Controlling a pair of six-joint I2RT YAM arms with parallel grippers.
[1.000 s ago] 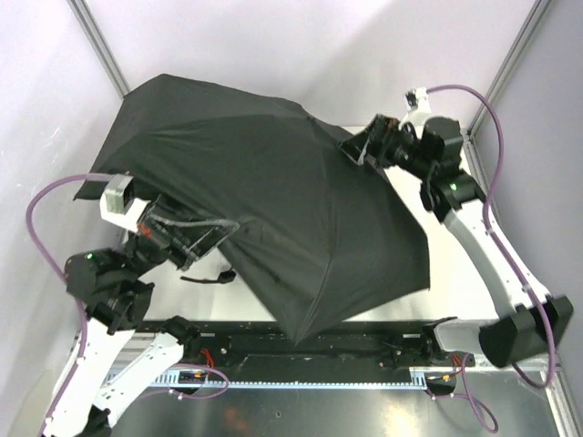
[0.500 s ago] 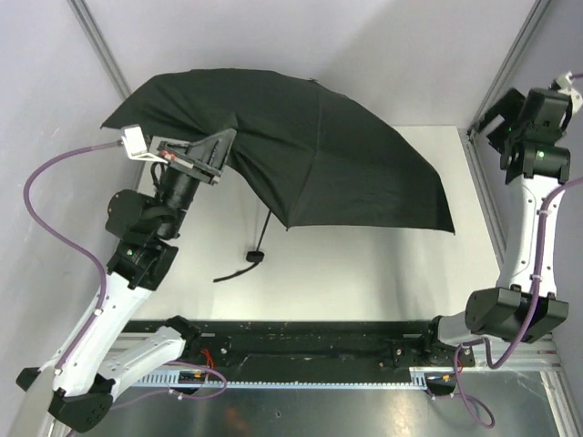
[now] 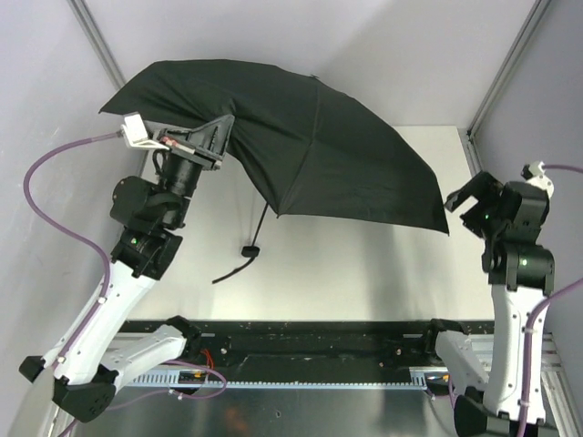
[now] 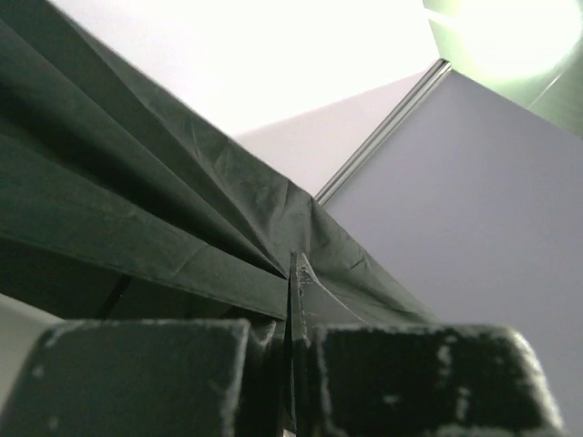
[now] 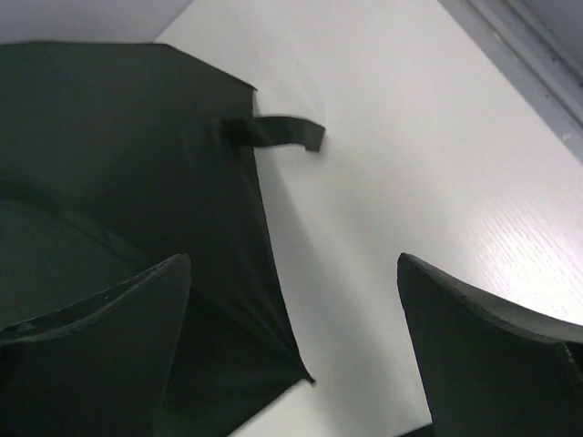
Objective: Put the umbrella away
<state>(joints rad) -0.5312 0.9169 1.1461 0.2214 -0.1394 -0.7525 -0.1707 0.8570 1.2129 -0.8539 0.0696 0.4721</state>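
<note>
Matt black cloth umbrella (image 3: 319,146) over a smooth white table (image 3: 364,273).

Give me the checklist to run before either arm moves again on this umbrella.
1. Left gripper pinched shut on the umbrella at the canopy edge: ok.
2. Right gripper open and holding nothing: ok.
3. Right gripper near the canopy's right corner, ready to reach in: ok.
4. Canopy collapsed for putting away: not ok, it is fully spread.
5. Handle free to grab: ok, it hangs under the canopy with no gripper on it.
6. Handle resting on the table or hanging just above it: cannot tell.
</note>
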